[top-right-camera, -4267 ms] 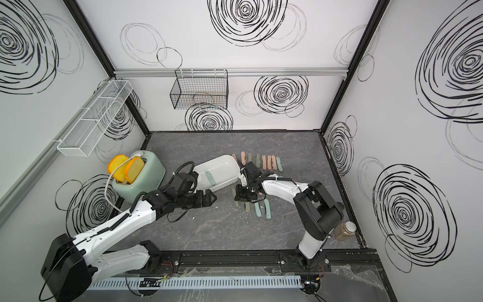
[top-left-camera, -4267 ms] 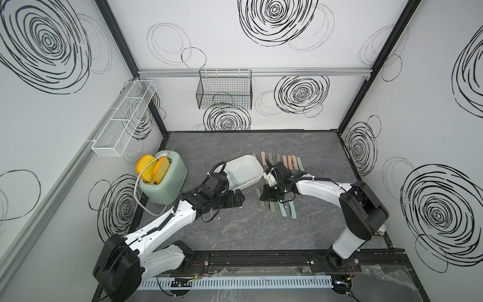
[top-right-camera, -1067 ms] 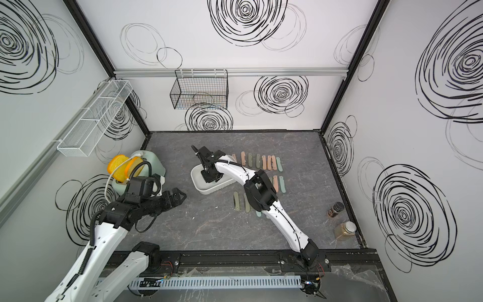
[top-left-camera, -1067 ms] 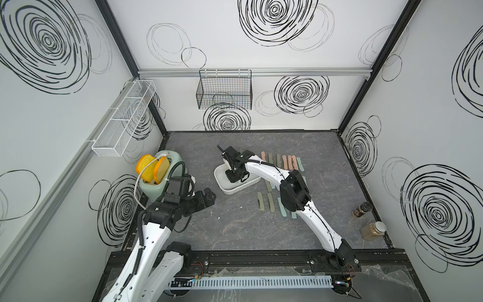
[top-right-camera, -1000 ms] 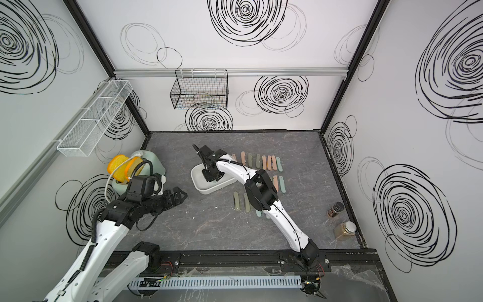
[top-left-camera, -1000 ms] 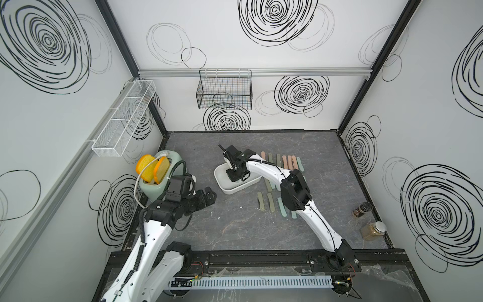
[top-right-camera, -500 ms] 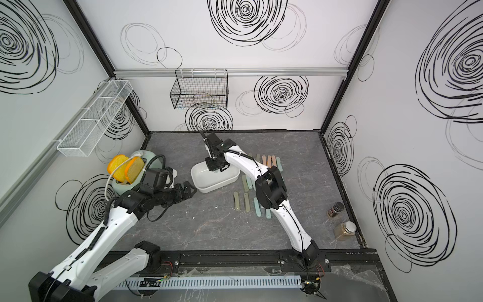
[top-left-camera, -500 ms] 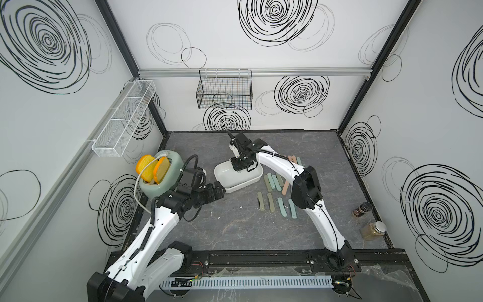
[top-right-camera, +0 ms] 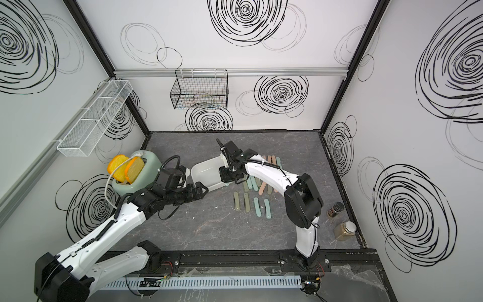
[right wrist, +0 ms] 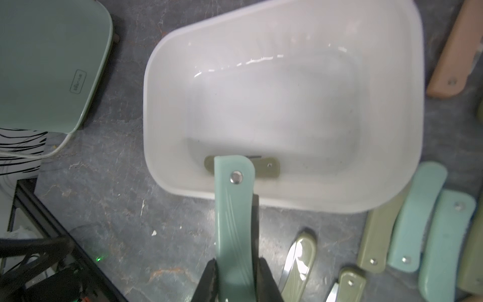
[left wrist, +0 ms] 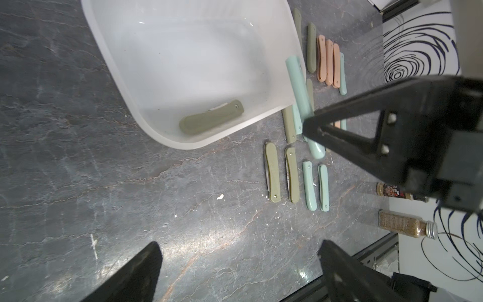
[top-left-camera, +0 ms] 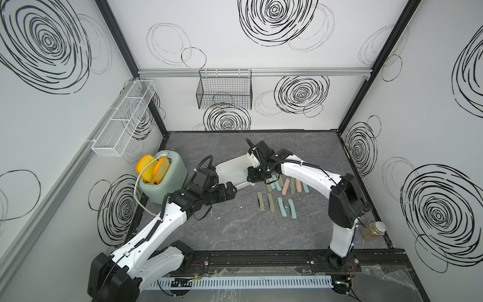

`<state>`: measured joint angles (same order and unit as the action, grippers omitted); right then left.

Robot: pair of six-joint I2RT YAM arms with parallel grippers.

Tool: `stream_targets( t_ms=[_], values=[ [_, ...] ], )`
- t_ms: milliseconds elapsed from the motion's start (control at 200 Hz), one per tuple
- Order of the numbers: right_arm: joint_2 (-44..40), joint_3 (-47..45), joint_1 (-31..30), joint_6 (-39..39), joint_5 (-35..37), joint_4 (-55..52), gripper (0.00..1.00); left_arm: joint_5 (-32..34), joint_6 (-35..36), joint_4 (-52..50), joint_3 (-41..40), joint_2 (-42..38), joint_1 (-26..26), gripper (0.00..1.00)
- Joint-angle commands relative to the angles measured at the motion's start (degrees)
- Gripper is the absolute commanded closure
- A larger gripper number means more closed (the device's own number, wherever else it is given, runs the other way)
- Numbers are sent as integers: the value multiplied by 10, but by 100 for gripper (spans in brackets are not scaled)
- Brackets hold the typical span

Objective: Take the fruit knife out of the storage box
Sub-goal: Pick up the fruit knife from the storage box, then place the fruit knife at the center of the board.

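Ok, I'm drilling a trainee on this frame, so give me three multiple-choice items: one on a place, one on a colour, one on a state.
1. Where does the olive knife lie?
A) in the box
B) in the toaster
C) in the wire basket

2. What colour is the knife in the right gripper?
A) pink
B) mint
C) olive

3. How is the left gripper?
A) open, empty
B) shut on the box rim
C) shut on a knife

Answers:
1 A, it rests on the box floor.
2 B, the handle clamped between the jaws is mint.
3 A, its fingers stand wide apart with nothing between them.
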<state>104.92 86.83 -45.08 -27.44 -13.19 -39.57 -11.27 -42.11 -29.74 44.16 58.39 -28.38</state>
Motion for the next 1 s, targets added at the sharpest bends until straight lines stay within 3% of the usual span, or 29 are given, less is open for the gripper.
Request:
stream_targets(
  t_ms=[0,200,360,580,665,865,995],
  values=[
    [-51,-84,-32,-61,-25,60,84,22,-22,41,-27,-4,-32,2],
    [-121,-247,-76,-147,-39,160,84,51,-41,41,-66,-11,-89,2],
    [-133,-326,-79,-187,-43,234,85,65,-57,27,-77,-53,-97,2],
    [-94,-342,-76,-182,-46,263,82,76,-57,-1,-68,-63,-97,2],
    [-87,-341,-76,-175,-44,259,75,87,-53,-10,-60,-65,-95,2],
    [-103,-332,-60,-154,-39,232,49,86,-44,-8,-34,-37,-69,2],
    [-124,-289,-49,-131,-10,182,52,90,-42,13,17,13,-6,2]
  ],
)
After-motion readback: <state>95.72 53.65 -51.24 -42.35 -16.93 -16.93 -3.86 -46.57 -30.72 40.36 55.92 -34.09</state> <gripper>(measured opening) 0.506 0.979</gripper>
